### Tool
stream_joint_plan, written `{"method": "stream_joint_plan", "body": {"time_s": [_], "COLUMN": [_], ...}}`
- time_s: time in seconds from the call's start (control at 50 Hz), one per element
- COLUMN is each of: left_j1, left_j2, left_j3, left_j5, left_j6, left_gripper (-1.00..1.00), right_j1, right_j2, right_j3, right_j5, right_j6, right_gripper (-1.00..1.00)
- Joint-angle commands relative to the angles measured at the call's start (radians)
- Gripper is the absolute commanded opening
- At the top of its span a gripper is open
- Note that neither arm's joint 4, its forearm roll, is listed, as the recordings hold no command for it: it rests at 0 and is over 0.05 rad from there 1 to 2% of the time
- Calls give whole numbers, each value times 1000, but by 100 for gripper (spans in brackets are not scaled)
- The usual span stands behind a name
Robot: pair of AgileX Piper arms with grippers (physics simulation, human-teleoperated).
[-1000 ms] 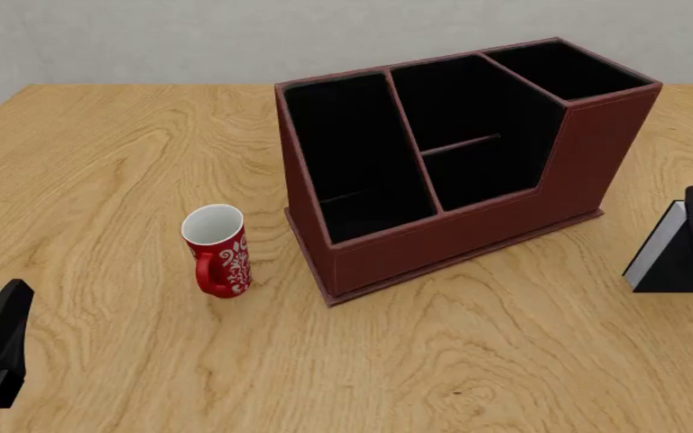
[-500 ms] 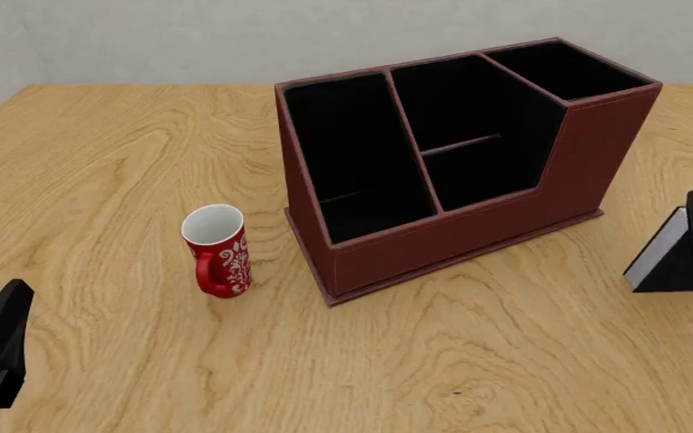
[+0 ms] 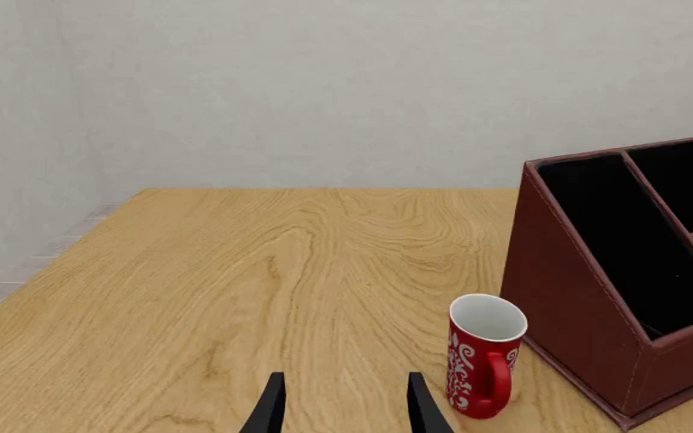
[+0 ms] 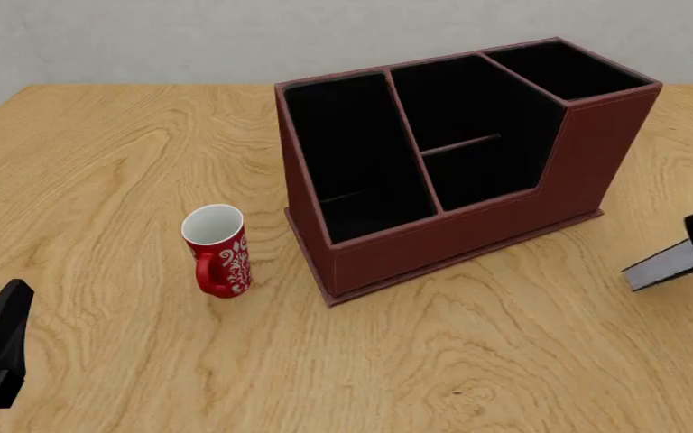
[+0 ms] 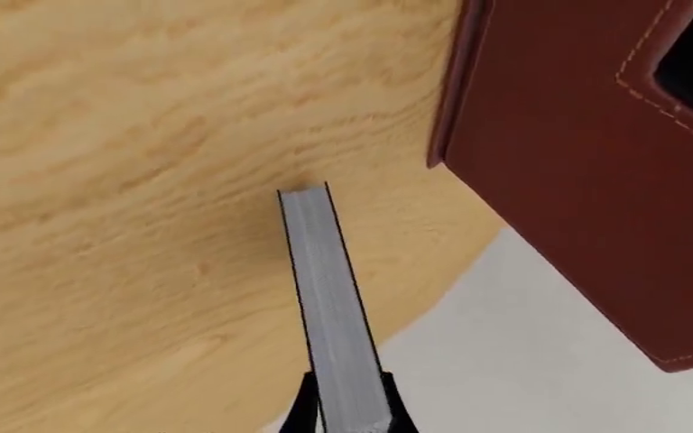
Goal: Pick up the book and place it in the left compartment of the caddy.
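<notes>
Above table (image 4: 106, 162), book (image 4: 660, 267) now tilted flatter.

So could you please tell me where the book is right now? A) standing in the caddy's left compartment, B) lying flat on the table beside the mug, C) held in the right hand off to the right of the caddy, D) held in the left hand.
C: the right hand grips the book at the table's right edge, beside the caddy.
</notes>
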Motion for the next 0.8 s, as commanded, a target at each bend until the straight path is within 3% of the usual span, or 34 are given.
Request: {"method": "stream_joint_plan", "body": {"time_s": [0.02, 0.48, 0.56, 0.6, 0.64, 0.74, 0.8], "left_j1": [0, 0, 0, 0, 0, 0, 0], "left_j2": [0, 0, 0, 0, 0, 0, 0], "left_j3": [0, 0, 0, 0, 0, 0, 0], "left_j5": [0, 0, 0, 0, 0, 0, 0], "left_j6": [0, 0, 0, 0, 0, 0, 0], "left_gripper": [100, 100, 100, 100, 100, 100, 100], "right_j1": [13, -49, -20, -25, 10, 35, 87], "right_j2": [-67, -268, -313, -334, -352, -414, -439], "right_j3": [33, 6, -16, -8, -39, -51, -108], "right_j5": [75, 254, 335, 353, 408, 492, 596], "right_j6": [32, 20, 81, 80, 147, 189, 282], "right_gripper": [-100, -100, -100, -100, -100, -100, -100]}}
